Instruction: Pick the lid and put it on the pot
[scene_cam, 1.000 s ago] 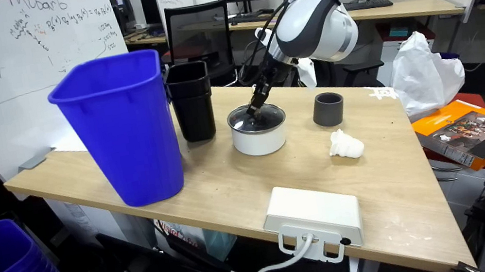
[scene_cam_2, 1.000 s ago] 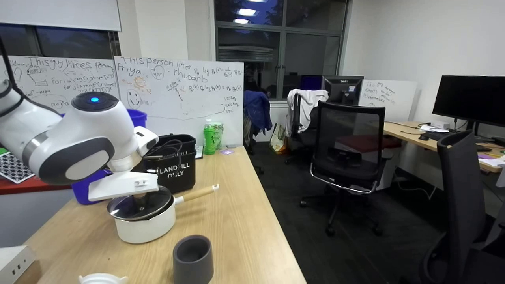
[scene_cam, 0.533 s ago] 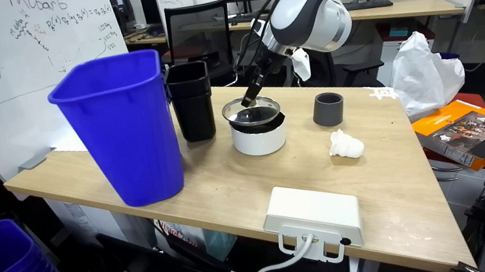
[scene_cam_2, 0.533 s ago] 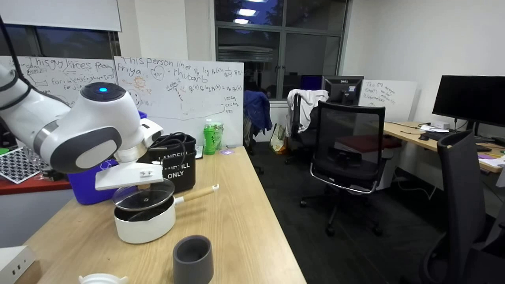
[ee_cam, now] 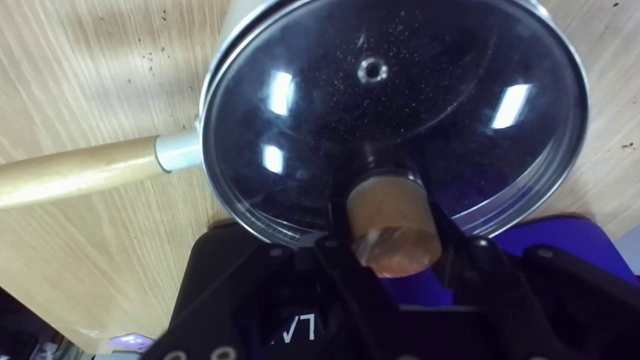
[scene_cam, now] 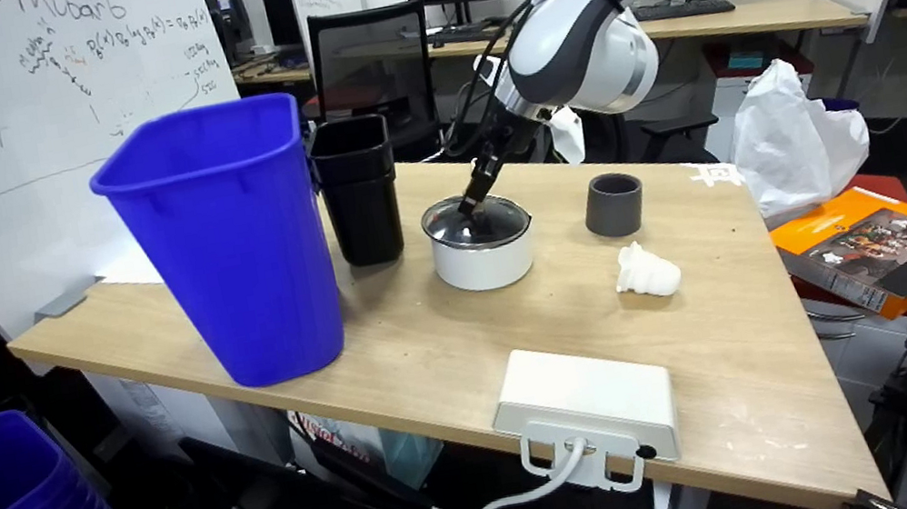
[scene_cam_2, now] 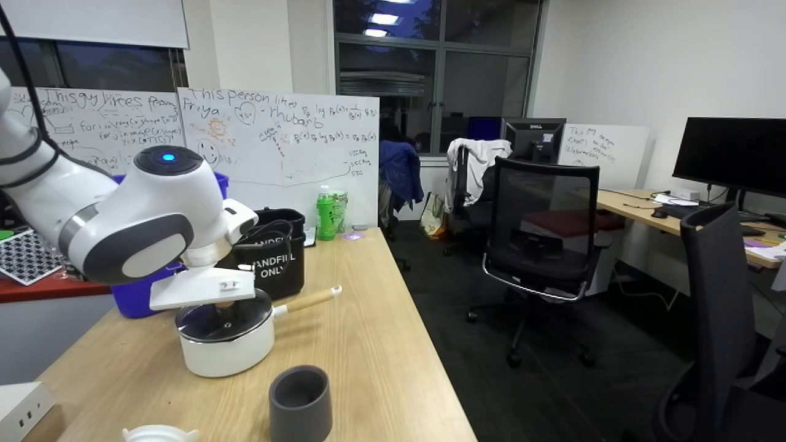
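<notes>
The white pot (scene_cam: 485,266) stands on the table in both exterior views (scene_cam_2: 228,357), its wooden handle (scene_cam_2: 312,299) pointing away from the gripper. The glass lid (scene_cam: 457,232) lies over the pot's rim, nearly level, also in an exterior view (scene_cam_2: 230,330). In the wrist view the lid (ee_cam: 320,110) covers the opening, with a strip of pot rim showing at its upper left. My gripper (ee_cam: 389,202) is shut on the lid's wooden knob (ee_cam: 392,212), one finger on each side. The gripper (scene_cam: 471,205) comes down at a slant; its fingers are mostly hidden behind the white plate in an exterior view.
A black bin (scene_cam: 357,192) and a tall blue bin (scene_cam: 241,253) stand beside the pot. A dark grey cup (scene_cam: 614,205), a crumpled white item (scene_cam: 647,270) and a white box (scene_cam: 587,389) are on the table. The table edge (scene_cam_2: 424,319) runs past the handle.
One second ago the lid sat tilted on the pot. Half a second ago my gripper held it raised above the rim. Now gripper and lid are lower, with the lid at the rim.
</notes>
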Controlling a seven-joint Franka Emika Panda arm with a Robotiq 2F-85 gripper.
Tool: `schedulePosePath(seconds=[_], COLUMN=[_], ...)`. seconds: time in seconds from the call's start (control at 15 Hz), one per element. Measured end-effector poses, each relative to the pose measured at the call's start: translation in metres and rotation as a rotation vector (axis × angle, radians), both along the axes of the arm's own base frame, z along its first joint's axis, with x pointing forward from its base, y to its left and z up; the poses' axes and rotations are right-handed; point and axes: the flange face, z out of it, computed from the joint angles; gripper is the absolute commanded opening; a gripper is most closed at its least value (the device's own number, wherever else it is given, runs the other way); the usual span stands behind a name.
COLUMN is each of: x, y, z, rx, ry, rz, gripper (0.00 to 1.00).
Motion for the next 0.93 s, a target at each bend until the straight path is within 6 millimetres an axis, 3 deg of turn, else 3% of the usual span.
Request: schedulePosePath(seconds=[0.93], x=[-0.0010], y=[-0.0001], z=[0.0000], rx=[-0.008], ry=[-0.011], rz=[0.006], gripper=[0.16])
